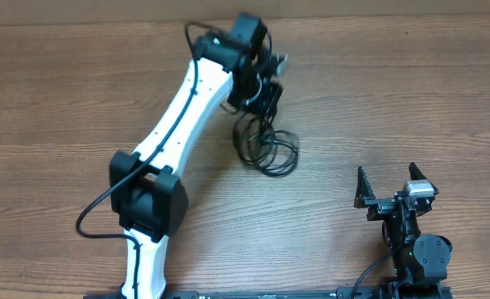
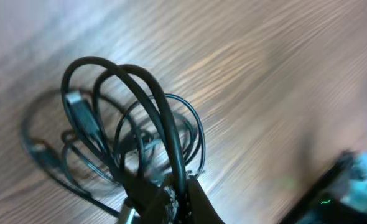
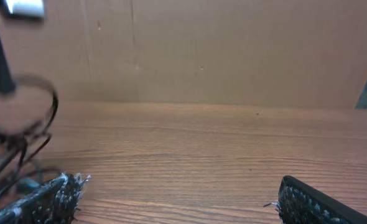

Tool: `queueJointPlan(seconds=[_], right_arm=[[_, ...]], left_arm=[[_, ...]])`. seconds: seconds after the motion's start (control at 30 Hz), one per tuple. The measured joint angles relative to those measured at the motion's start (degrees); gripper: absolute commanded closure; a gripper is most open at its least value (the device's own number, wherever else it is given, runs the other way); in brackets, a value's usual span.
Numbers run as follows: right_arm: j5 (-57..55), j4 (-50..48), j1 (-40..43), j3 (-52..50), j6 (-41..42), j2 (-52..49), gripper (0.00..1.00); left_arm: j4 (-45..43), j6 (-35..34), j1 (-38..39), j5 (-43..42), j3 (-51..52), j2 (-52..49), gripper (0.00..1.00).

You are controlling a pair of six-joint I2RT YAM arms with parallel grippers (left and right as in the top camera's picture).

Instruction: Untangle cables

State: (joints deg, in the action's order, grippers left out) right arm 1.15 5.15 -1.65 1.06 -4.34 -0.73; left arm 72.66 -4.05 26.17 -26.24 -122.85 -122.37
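Cables form a tangled coil toward the desk's far edge. My left gripper pinches their loops; my right gripper is spread near the front edge.

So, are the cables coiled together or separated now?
Coiled together. In the left wrist view the cables cross each other in overlapping loops as one bundle, and the left gripper is shut on them.

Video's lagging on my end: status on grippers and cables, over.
Left gripper shut on cables at the coil's far end. Right gripper open, well clear of them. Cables one tangled coil. Nothing in the way.
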Motion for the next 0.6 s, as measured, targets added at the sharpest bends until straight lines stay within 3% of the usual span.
queueJointPlan(seconds=[0.17,0.43,0.6], right_arm=[[-5.05,-0.87,0.07,0.0,-3.63,0.0,0.0],[-8.37,-1.55,0.07,0.0,-5.97,0.0,0.0],[5.95,-5.11,0.07,0.0,0.11,0.02,0.0]], left_arm=[[0.68,-5.66,-0.02,-1.68,-6.19,4.04,0.96],[2.56,-11.67,-0.02,-2.56,-7.17,7.93,0.96],[2.54,-15.76,-0.02,-4.04,-7.17,7.93,0.96]])
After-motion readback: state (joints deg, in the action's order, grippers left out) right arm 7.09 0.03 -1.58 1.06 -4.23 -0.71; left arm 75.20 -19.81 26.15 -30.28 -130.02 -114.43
